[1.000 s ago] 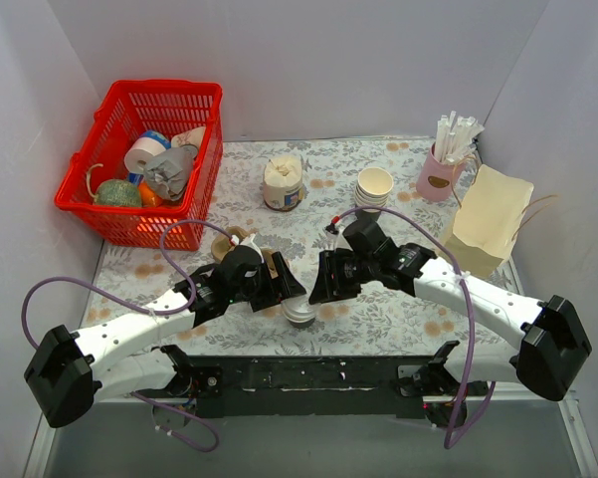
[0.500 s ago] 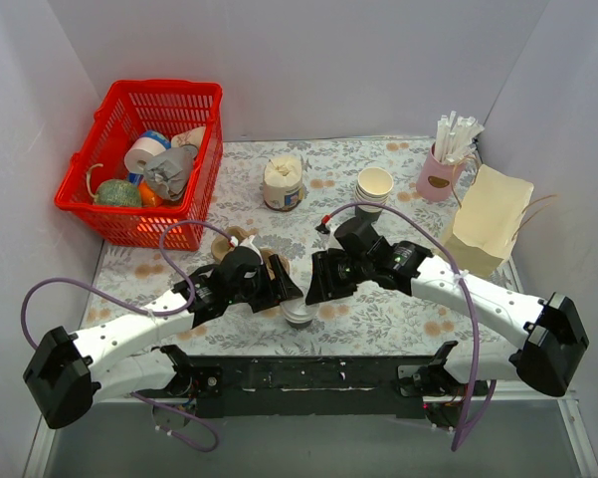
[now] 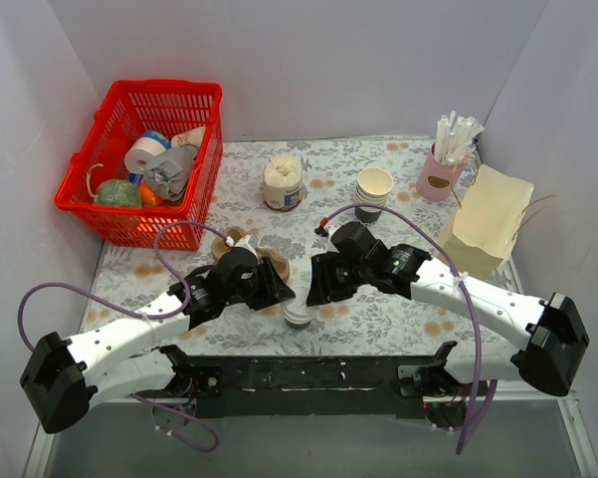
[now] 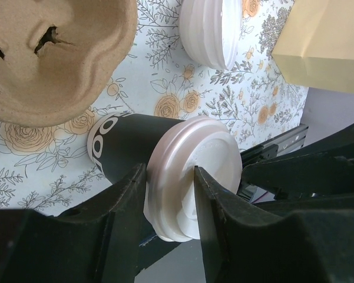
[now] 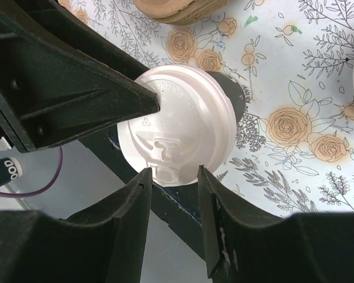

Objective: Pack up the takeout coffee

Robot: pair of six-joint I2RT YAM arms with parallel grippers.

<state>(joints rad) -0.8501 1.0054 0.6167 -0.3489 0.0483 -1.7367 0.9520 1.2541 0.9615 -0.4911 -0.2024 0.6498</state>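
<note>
1. Since both end effectors sit at one item, the step in hand reads as securing the takeout coffee (image 4: pixel 177 153). It is a dark-bodied cup with a white domed lid, standing upright.
   - Location: just on the near side of the pulp cup carrier (image 4: pixel 53 53) and apart from it, with the lid facing up.
   - Whether it rests on the desk (image 3: pixel 398 314) or hangs clear of it cannot be told.
2. Left end effector (image 4: pixel 168 177): it reaches in from the carrier's side of the cup, with one finger on either side of the lid rim. Contact looks likely, but a firm clamp cannot be confirmed.
3. Right end effector (image 5: pixel 174 174): it reaches in from the side of the cup away from the carrier. Its fingers are part open at the top of the lid, with nothing pinched between them.
4. Paper bag (image 3: pixel 488 224): it stands upright, well off to the right of the carrier. Either the bag or the carrier is probably where the cup gets packed.
5. Next move, as a judgement:
   - one end effector takes sole, firm hold, and the other lets go;
   - the cup is kept upright;
   - the cup is carried to a carrier well or to the bag and lowered in.
6. Risk, as a judgement: a hold on the lid alone may pop it off or let the cup swing.
</note>
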